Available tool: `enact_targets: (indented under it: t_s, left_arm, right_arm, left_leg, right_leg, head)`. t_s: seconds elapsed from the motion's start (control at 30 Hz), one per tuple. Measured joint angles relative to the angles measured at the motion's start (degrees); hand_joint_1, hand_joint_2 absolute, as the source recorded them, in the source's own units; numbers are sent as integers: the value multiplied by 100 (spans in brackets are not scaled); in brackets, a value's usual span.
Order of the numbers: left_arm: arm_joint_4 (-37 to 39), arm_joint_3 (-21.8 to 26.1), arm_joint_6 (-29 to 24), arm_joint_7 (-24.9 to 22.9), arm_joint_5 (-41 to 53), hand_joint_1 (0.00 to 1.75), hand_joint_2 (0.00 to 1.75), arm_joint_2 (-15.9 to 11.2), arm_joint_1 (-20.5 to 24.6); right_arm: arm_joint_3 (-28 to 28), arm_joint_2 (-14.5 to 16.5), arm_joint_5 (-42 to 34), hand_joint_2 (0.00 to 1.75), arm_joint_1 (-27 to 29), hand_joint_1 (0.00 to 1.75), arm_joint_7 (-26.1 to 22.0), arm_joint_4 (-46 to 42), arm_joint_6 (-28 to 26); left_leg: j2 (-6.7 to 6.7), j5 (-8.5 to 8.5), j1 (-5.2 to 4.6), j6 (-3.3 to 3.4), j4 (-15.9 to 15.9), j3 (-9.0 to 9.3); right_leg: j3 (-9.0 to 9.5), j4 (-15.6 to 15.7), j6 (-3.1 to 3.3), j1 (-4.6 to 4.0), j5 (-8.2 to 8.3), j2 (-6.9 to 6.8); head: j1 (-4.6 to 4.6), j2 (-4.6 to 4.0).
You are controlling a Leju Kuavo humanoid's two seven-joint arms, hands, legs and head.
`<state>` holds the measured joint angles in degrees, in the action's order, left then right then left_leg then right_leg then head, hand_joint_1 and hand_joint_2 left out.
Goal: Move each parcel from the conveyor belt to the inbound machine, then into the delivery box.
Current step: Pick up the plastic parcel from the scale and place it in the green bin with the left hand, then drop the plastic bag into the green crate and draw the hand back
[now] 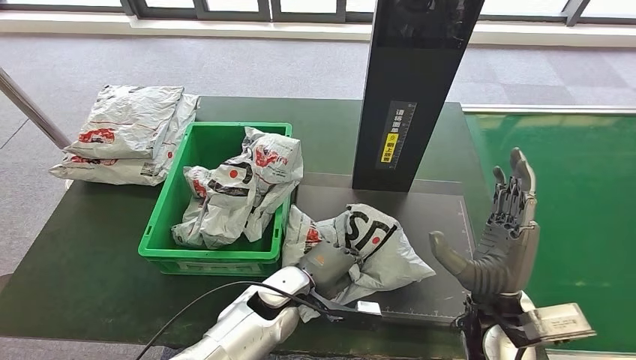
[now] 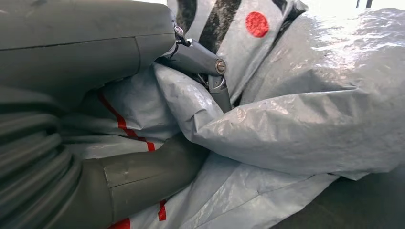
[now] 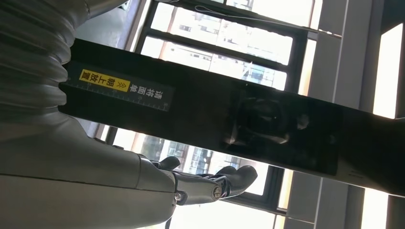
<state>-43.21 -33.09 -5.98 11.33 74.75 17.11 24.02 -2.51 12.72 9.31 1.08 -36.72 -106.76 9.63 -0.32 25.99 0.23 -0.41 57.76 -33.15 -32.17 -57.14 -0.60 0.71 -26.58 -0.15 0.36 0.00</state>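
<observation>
A crumpled grey parcel with black and red print lies on the dark platform of the inbound machine, in front of its black column. My left hand grips the parcel's near left side. In the left wrist view the thumb and fingers dig into the parcel's folds. My right hand is raised to the right of the platform, fingers spread and upright, holding nothing. The green delivery box to the left holds another parcel.
Two more grey parcels are stacked on the dark table beyond the box's left side. The green conveyor belt runs along the right. The black column shows close in the right wrist view, before bright windows.
</observation>
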Motion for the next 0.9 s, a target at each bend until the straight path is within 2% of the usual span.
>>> enact_targets:
  t_s: [0.13,0.23,0.4,0.47,0.6,0.73,0.8,0.9]
  left_arm:
    - [-171,0,-123,20,-8,175,175,-45,-93]
    - [-592,1,-575,-15,57,175,175,-151,-312]
    - [-2149,117,-1561,-105,127,175,175,-463,-760]
    - [-2781,200,-1881,-45,-5,175,175,-566,-883]
    - [-3924,387,-2934,203,-404,175,175,-743,-1167]
    - [-4657,506,-3208,343,-590,175,175,-862,-1324]
    - [-4943,626,-3293,696,-762,175,175,-842,-1424]
    - [-5432,1035,-3378,1666,-1216,175,175,-623,-1572]
  right_arm:
    - [0,0,-30,175,38,0,-20,-2,46]
    - [0,1,-50,175,124,0,-51,-24,95]
    - [-1,2,-95,175,262,0,-79,-156,214]
    - [-1,4,-107,175,289,0,-79,-188,229]
    - [-2,7,-133,175,335,0,-79,-222,206]
    - [-1,8,-153,175,365,0,-79,-237,169]
    - [-1,9,-168,175,375,0,-84,-244,139]
    - [0,9,-231,175,388,0,-109,-245,47]
  left_leg:
    - [1,1,0,-1,0,-1]
    - [2,1,0,-2,-1,-9]
    - [5,-3,1,-5,0,-34]
    - [5,-2,1,-6,-1,-36]
    - [4,-1,2,-8,-1,-42]
    - [4,1,2,-8,-1,-44]
    - [5,1,2,-8,-1,-45]
    - [5,1,1,-7,-1,-45]
  right_leg:
    - [-2,0,1,0,-1,1]
    - [-14,-2,2,0,0,5]
    - [-45,-7,4,0,2,13]
    - [-47,-8,5,-1,1,13]
    - [-54,-8,6,-1,-1,11]
    - [-53,-8,7,-1,-5,8]
    - [-54,-7,8,-1,-5,10]
    - [-53,-7,7,0,-4,10]
  head:
    - [1,0]
    - [1,0]
    - [0,1]
    - [1,0]
    - [0,0]
    - [1,0]
    - [1,0]
    - [2,0]
